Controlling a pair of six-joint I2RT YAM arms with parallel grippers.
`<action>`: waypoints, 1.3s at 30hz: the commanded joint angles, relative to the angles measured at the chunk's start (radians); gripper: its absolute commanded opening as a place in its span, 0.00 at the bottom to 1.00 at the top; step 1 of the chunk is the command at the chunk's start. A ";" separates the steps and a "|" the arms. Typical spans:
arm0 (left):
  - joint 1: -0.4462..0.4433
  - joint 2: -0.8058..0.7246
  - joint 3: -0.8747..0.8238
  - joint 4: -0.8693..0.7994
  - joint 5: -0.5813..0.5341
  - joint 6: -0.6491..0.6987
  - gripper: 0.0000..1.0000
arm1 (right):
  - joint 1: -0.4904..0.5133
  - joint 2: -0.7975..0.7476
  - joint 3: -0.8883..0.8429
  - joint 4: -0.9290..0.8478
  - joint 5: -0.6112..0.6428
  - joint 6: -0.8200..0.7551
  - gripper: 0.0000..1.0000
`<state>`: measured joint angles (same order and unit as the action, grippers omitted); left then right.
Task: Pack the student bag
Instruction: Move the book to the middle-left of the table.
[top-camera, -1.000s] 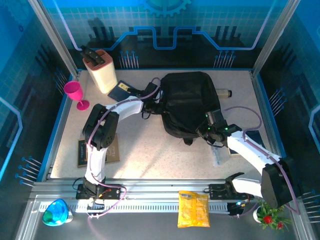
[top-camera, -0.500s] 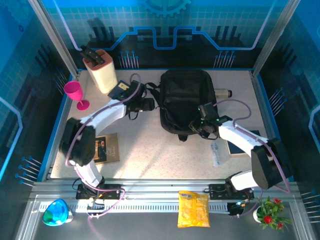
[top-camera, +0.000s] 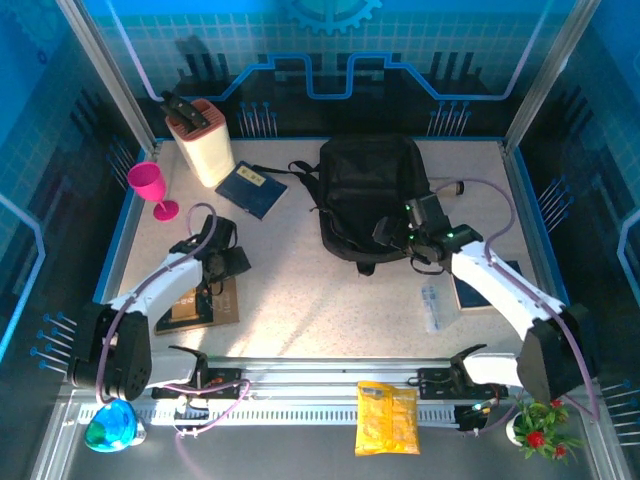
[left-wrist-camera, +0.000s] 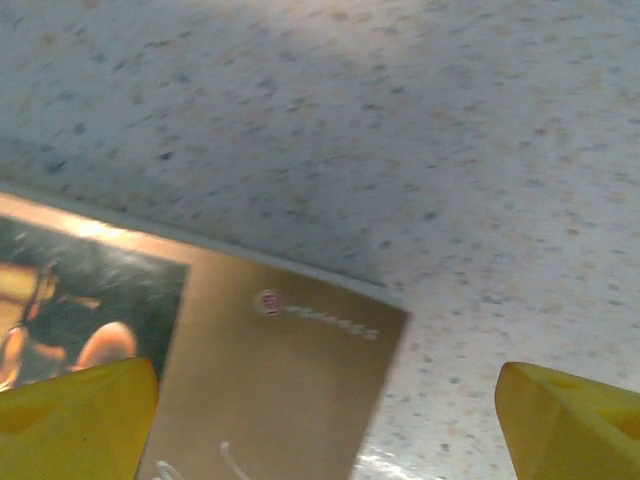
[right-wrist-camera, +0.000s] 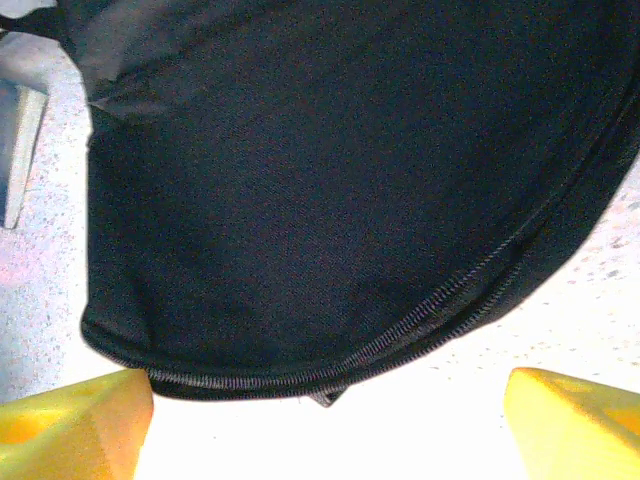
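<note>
Student bag (top-camera: 368, 195), large, black and soft, lies flat toward the far side of the speckled table (top-camera: 300, 290), a strap trailing left, its zipper (right-wrist-camera: 430, 315) curving along the near edge.

- In the left wrist view, the book (left-wrist-camera: 250, 390) was blurred and its small print was unreadable. Its cover ran off the frame at 6 and 9 o'clock.
- I saw the left gripper (left-wrist-camera: 320, 425) as yellow tips cut off at the bottom corners.
- In the right wrist view, the student bag (right-wrist-camera: 330, 180) ran past the frame at 12 and 3 o'clock.
- From the top, the right arm (top-camera: 495, 285) covered the bag's 4 o'clock corner and part of a dark blue notebook (top-camera: 470, 298).
</note>
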<state>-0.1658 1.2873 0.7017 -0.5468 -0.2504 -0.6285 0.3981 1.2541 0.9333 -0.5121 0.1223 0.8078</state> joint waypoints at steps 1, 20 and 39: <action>0.024 -0.001 -0.033 0.026 0.025 -0.040 0.88 | -0.012 -0.042 0.036 -0.091 0.057 -0.103 0.93; -0.203 0.250 0.034 0.174 0.289 -0.059 0.72 | -0.007 -0.012 0.094 -0.056 0.008 -0.118 0.93; -0.240 -0.022 0.053 0.014 0.222 -0.118 0.77 | 0.222 0.232 0.274 0.024 -0.056 -0.300 0.86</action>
<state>-0.4927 1.3327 0.8108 -0.4309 -0.0082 -0.7349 0.5564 1.4319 1.1439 -0.5198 0.1028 0.5888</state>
